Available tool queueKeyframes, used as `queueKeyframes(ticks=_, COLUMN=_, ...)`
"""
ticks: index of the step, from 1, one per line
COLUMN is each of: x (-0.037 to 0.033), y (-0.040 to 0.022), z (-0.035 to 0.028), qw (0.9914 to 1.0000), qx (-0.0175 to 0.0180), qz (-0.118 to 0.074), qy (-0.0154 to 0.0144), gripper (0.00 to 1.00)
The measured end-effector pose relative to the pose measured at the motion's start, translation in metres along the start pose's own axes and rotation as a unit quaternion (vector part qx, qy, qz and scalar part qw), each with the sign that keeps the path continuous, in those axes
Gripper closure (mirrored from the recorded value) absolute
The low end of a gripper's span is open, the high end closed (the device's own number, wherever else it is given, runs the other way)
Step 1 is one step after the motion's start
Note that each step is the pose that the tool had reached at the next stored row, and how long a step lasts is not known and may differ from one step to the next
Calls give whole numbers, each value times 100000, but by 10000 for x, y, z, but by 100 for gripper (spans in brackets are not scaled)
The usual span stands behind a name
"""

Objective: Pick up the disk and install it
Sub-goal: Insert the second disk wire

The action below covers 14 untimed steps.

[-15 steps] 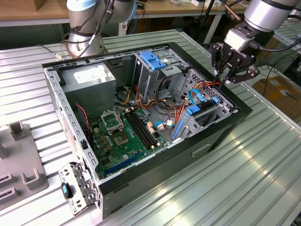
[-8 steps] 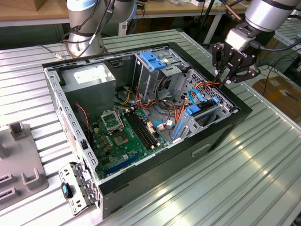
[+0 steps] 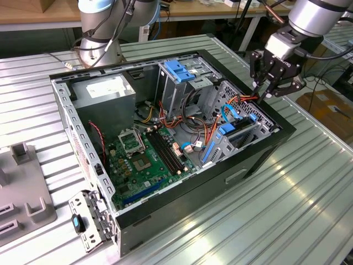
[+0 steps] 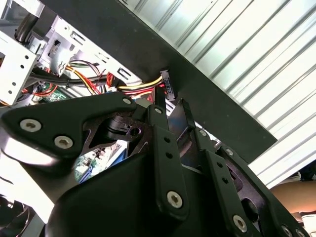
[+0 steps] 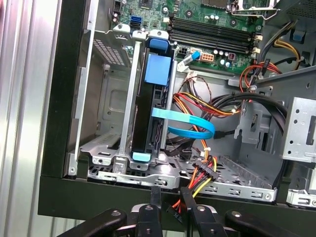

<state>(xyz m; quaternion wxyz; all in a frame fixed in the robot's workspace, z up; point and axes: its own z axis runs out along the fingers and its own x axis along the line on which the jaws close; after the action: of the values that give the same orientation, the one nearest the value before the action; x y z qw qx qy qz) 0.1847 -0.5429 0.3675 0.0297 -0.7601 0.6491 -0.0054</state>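
Hovering gripper (image 5: 170, 197), fingers partly open around a power cable, at case edge; disk (image 5: 150, 106) seated in drive cage nearby.

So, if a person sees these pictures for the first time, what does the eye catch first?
First the open computer case, lying on its side on the ribbed metal table, with the green motherboard exposed inside. Next the black gripper, poised above the case's edge at the exterior view's right, its fingertips near a bundle of red and yellow power cables. In the first wrist view, the disk stands in its metal bay.
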Motion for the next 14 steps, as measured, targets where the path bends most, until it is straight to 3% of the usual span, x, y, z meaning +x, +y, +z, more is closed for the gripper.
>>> queueKeyframes(ticks=9, x=2, y=-12, z=0, qw=100000, qx=-2, qz=-67, qy=0, gripper=70)
queueKeyframes(ticks=14, x=3, y=-18, z=1, qw=99993, qx=-37, qz=-1221, qy=-63, gripper=70)
